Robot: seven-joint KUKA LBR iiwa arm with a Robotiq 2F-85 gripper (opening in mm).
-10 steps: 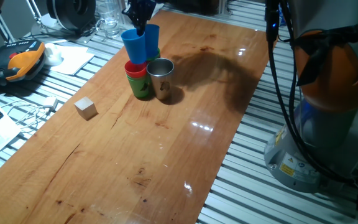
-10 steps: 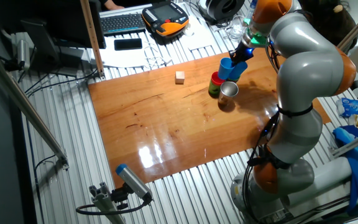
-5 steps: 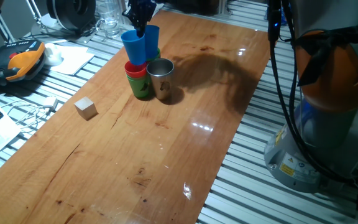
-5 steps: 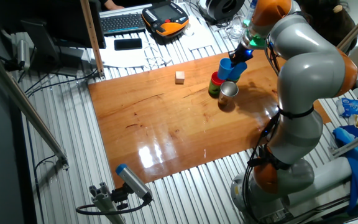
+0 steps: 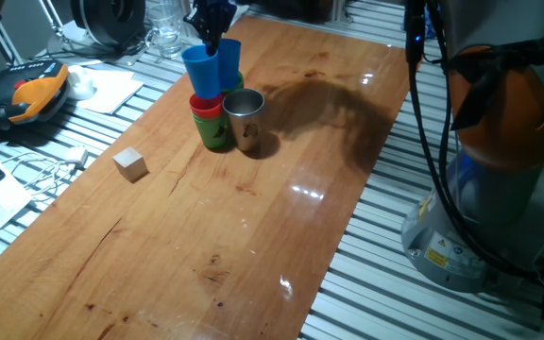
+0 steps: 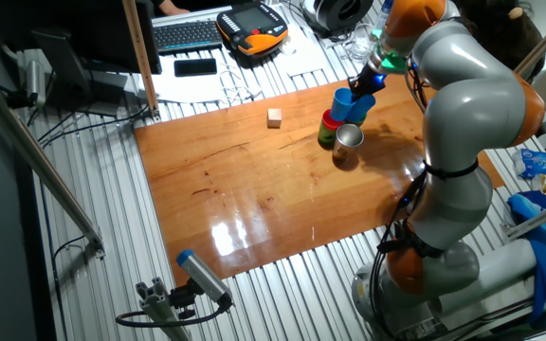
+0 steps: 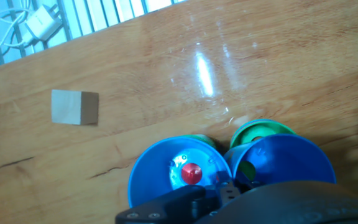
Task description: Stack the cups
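Blue cup (image 5: pixel 202 70) held at its rim by the gripper (image 5: pixel 212 40), hanging straight below the fingers and raised off the table (image 5: pixel 253 236). The fingers are narrowed onto the cup's wall. In the hand view the dark fingers (image 7: pixel 219 190) sit at the cup's near rim, though the contact itself is partly hidden.

Change over the last second: very small. In one fixed view the blue cup has crept a little to the left, and the other fixed view shows almost no shift. The cup has not been let go.

Directly beneath the fingers stands the red cup (image 5: pixel 206 104), nested in a green cup (image 5: pixel 216 134). In the hand view a red spot shows at the centre of the blue cup's floor (image 7: pixel 191 173), which suggests that mouth and mouth are close to lined up. Whether the blue cup's base already touches the red rim cannot be told.

Just beside the fingers is a second blue cup (image 5: pixel 231 54), close enough for its rim to be brushed. A little further out stands the steel cup (image 5: pixel 245 117). Well apart from the fingers lies the cube (image 5: pixel 130 163).

Reading for the task: the placing step is underway and unfinished. It probably calls for a straight descent before release.
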